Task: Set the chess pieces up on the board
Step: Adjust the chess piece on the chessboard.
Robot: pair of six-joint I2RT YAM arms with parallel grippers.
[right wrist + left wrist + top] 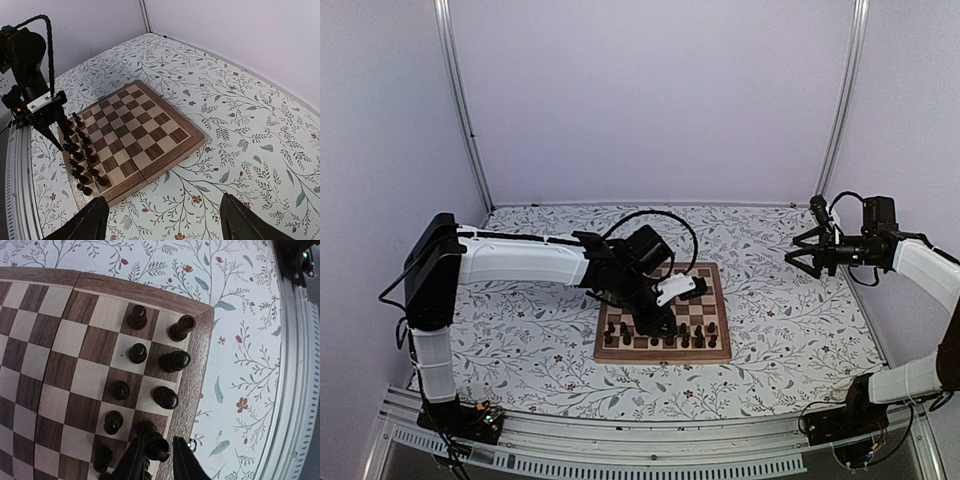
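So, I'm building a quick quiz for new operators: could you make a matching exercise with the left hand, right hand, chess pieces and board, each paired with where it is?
Things:
1 left hand
2 right hand
3 chess pieces
4 board

Places:
A flat on the floral table
B two rows along the board's near edge
C raised, open, off to the board's right
D low over the near rows, straddling one piece

Pairs: 1-D, 2-C, 3-B, 4-A
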